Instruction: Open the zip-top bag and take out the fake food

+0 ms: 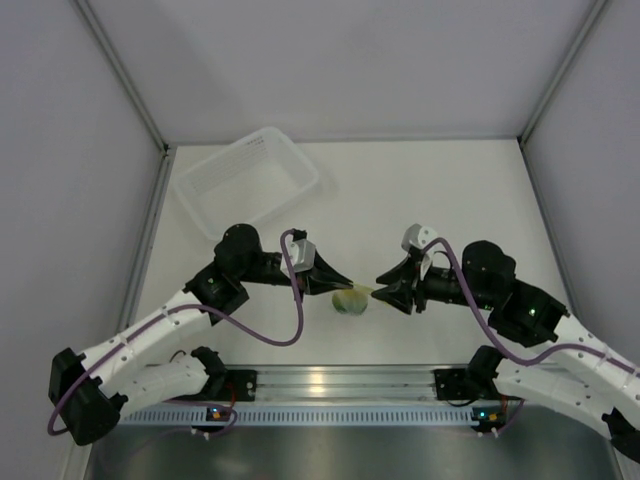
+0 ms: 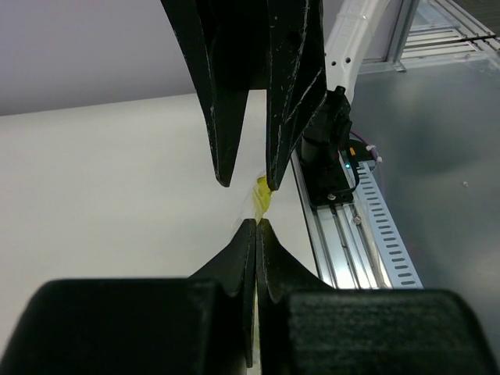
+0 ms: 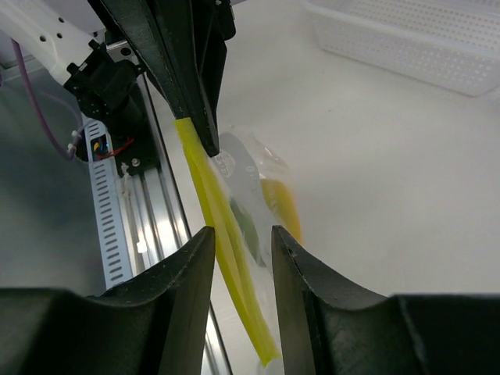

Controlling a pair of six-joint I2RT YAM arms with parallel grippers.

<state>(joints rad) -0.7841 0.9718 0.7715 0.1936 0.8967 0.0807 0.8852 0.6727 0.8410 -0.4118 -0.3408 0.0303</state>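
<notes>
left pincer [image 2: 256, 225]: clamped on yellow zip strip [image 3: 195, 160] of zip-top bag [image 3: 250, 172]
right pincer [image 3: 241, 231]: open, straddling same strip
fake food [image 3: 280, 205]: inside bag

The right gripper's [image 3: 241, 234] jaws stand apart, and the yellow zip strip [image 3: 226, 242] of the zip-top bag [image 3: 242, 176] runs between them without clearly touching either. The left gripper [image 3: 208, 141] pinches the strip's other end. The fake food [image 3: 280, 205], yellow and green, sits inside the clear pouch. On the tabletop [image 3: 375, 180], a white basket [image 3: 414, 47] lies farther off, and a metal rail [image 3: 148, 211] runs along the near side.
</notes>
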